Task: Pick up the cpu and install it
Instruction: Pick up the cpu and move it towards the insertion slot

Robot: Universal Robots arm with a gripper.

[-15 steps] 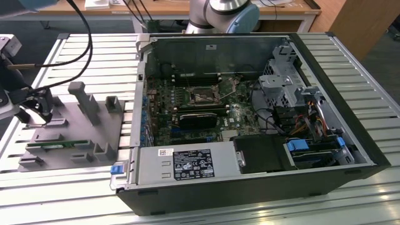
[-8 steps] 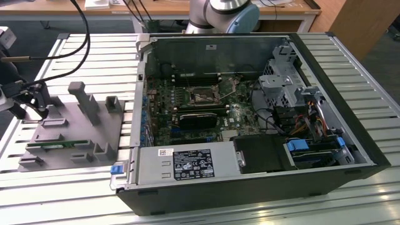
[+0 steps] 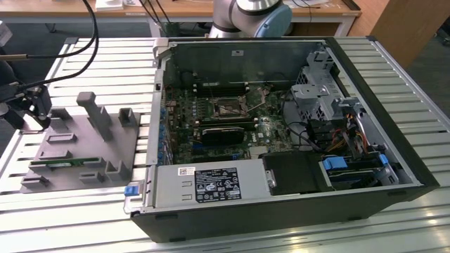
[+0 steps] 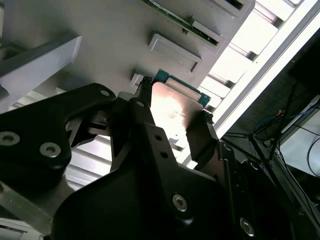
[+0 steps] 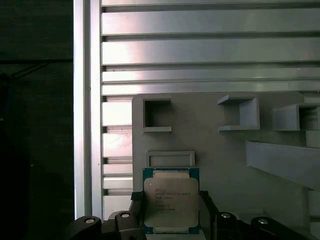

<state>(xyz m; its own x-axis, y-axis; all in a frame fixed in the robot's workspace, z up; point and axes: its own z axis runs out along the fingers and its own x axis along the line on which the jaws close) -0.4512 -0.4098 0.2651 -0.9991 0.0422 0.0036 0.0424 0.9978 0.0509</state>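
Over at the exterior view's left edge, your gripper (image 3: 37, 110) hangs low above the grey tray (image 3: 74, 145). It is well apart from the open case (image 3: 393, 137) in the middle of the slatted table (image 3: 105, 63).

Look at the first wrist view and you find the cpu (image 5: 171, 199) sitting square between the two black fingers (image 5: 136, 206). Its silver lid faces up and its green rim shows along the edges. One finger presses against each of two opposite sides, so the jaws are closed on the chip. The second wrist view shows the same grip from another angle, with glare bright on the lid.

The chip is lifted off the tray. It hangs near the tray's edge, just beside a shallow rectangular frame (image 5: 170, 159) moulded into the grey surface. Open-sided pockets (image 5: 156, 115) stand farther along.

On the tray, a green memory stick (image 3: 60, 164) lies in its slot. Inside the case, the dark socket (image 3: 226, 108) sits mid-motherboard (image 3: 211, 126), far from the gripper.
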